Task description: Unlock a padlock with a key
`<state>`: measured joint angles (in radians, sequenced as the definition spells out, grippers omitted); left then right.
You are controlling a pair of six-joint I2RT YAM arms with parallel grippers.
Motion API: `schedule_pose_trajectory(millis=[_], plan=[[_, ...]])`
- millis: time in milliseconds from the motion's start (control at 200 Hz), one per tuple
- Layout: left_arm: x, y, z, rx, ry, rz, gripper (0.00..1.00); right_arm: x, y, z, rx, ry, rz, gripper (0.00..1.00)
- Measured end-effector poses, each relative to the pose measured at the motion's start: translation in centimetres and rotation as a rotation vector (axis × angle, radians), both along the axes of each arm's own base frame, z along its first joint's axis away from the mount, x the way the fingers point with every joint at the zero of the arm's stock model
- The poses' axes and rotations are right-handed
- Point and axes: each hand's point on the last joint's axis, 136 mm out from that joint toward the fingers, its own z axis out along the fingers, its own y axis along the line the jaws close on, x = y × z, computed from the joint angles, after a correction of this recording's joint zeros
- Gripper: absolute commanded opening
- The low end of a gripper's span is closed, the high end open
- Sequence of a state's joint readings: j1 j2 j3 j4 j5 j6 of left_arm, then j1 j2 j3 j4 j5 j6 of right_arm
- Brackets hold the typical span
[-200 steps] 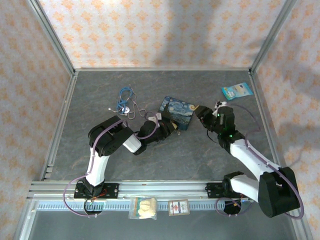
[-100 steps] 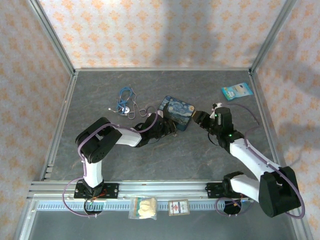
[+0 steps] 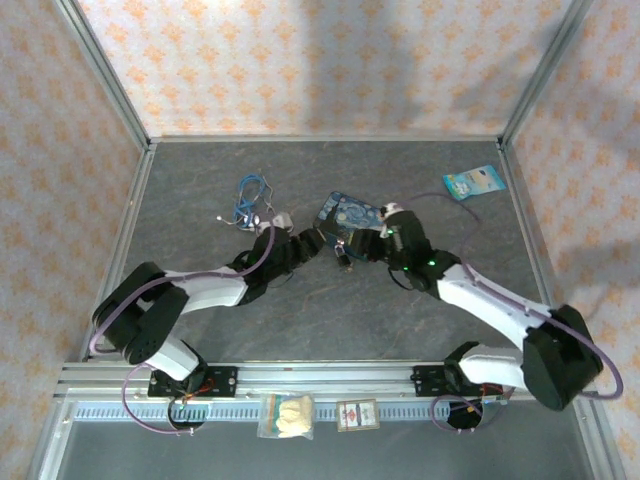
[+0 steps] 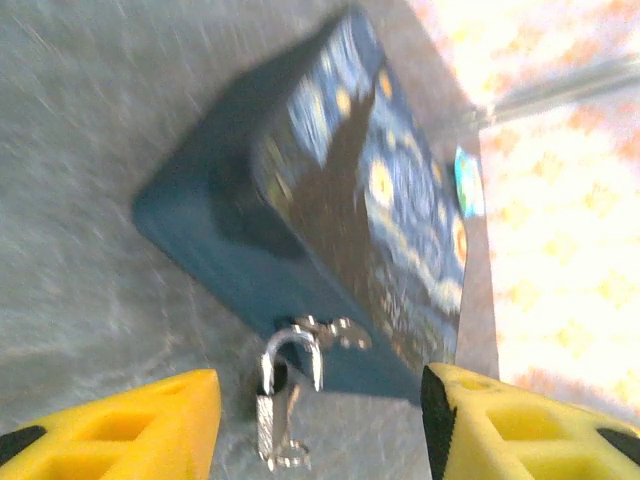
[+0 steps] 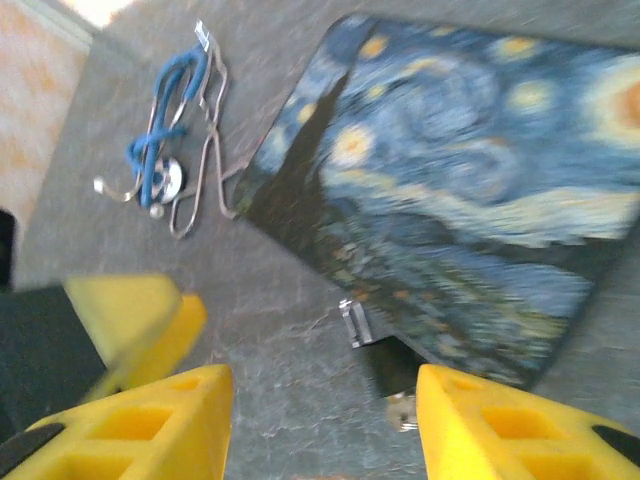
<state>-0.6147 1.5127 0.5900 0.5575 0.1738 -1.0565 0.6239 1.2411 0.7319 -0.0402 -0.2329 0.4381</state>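
1. Left tool (image 4: 318,392) stands wide open with nothing in it. On its wrist camera I see its two yellow fingers (image 4: 130,430) at the bottom corners of the frame, well apart.
2. Right tool (image 5: 322,385) is spread just as wide and grips nothing. Its own yellow fingers sit at the lower left and lower right of its wrist view, and a blurred yellow finger of the left tool shows at mid left.
3. From the top camera I see both tools facing each other at the centre of the frame, just below the painted blue box (image 3: 352,212).
4. The padlock (image 5: 388,365) lies on the grey bench (image 3: 300,320) at the box's lower edge. I cannot tell whether it touches the box or sits just beside it. On the right wrist view it is at bottom centre, ahead of the fingers and untouched by them.
5. Its silver shackle (image 4: 290,348) shows on the left wrist view as a small arch at bottom centre, close against the box's dark side wall. I cannot tell whether it is latched.
6. A small pale metal piece (image 5: 403,410) shows at the padlock's lower end, too blurred for me to name.
7. A blue cord bundle (image 5: 165,150) with a round disc lies at the upper left of the right wrist view, well apart from the padlock.
8. On the top view a blue packet (image 3: 473,182) lies at the upper right of the bench.
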Motion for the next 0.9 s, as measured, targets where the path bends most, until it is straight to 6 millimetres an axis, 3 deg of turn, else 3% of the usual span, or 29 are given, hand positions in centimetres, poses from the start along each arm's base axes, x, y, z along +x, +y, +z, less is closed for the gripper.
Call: schedule_pose_trajectory(millis=[125,255,621,741,896], plan=[[0.6,3.2,0.4,0.001,-0.021,0.088,0.56,-1.0,4.0,-2.1,-0.121,0.031,0.088,0.49],[0.8,4.8,0.4,0.0,-0.026,0.129,0.56,-1.5,5.7,-5.0,-0.282,0.077,0.117,0.49],[0.1,6.3,-0.6,-0.033,-0.019,0.164,0.56,0.4,5.0,-9.4,-0.603,0.112,0.045,0.45],[-0.1,6.8,-1.0,-0.038,-0.009,0.173,0.55,1.0,4.8,-10.3,-0.663,0.108,0.026,0.44],[-0.2,6.9,-0.2,-0.052,-0.03,0.174,0.55,1.7,4.6,-11.0,-0.726,0.092,0.004,0.4]])
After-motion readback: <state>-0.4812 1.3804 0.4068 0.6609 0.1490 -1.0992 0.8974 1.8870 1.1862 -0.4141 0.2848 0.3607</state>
